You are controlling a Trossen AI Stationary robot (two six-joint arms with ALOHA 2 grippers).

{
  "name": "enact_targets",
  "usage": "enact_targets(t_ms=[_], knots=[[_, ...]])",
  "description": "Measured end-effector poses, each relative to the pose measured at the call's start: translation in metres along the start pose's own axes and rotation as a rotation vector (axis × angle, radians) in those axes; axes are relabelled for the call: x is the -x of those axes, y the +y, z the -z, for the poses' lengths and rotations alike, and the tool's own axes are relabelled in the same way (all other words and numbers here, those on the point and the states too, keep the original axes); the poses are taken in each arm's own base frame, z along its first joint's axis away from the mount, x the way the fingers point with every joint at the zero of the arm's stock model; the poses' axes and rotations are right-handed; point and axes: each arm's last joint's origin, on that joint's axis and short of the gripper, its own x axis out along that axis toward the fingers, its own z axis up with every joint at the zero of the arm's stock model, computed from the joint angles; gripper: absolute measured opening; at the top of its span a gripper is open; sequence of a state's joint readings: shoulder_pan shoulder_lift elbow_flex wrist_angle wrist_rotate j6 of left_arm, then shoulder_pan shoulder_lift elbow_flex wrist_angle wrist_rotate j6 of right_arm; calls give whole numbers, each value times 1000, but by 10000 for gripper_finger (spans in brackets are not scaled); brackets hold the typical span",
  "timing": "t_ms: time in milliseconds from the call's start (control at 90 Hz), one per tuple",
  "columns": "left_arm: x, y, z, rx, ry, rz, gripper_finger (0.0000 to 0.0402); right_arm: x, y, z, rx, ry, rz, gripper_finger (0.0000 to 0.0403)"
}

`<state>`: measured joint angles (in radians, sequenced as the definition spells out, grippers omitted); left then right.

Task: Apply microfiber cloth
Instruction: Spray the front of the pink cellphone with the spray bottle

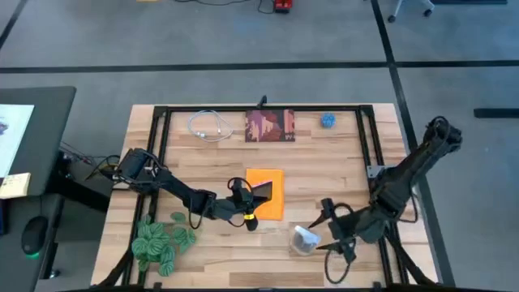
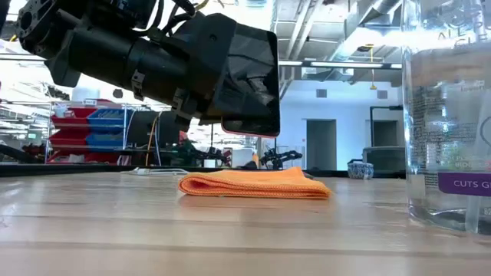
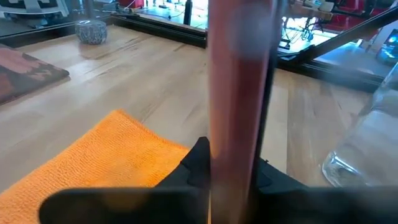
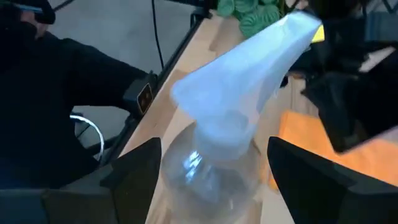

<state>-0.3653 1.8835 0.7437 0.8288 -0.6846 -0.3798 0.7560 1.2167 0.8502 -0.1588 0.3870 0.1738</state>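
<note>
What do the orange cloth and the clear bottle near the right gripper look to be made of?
The orange cloth looks like soft, matte woven or knit fabric: fine ribbed texture in the left wrist view, folded layers with rounded edges. The spray bottle looks like clear glossy plastic, see-through with highlights; its nozzle head is whitish and opaque. Plastic is likely, not certain.

1 cloth [image 1: 266,195], 1 phone [image 1: 263,191], 1 bottle [image 1: 305,240], 2 grippers [image 1: 246,207]

Open bench [image 1: 340,162] lies between the microfiber cloth [image 1: 265,193] and the far items; a clear spray bottle [image 1: 305,240] obstructs the near-right side, a plant [image 1: 160,240] the near-left.
</note>
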Motion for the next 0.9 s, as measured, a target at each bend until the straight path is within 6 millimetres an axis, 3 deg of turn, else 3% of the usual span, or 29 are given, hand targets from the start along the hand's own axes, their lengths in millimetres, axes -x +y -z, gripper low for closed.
enact_targets(t_ms=[189, 400, 756, 900], knots=[[0, 0, 0, 0, 0, 0, 11, -4, -3, 0, 13, -19, -35, 234], [-1, 1, 0, 1, 0, -1, 11, -28, -2, 1, 10, -34, -73, 157], [-1, 0, 0, -8, 5, 9, 11, -35, -6, -6, 11, -116, -75, 162], [-1, 0, 0, -9, 6, 11, 11, -35, -7, -8, -5, -133, -69, 127]])
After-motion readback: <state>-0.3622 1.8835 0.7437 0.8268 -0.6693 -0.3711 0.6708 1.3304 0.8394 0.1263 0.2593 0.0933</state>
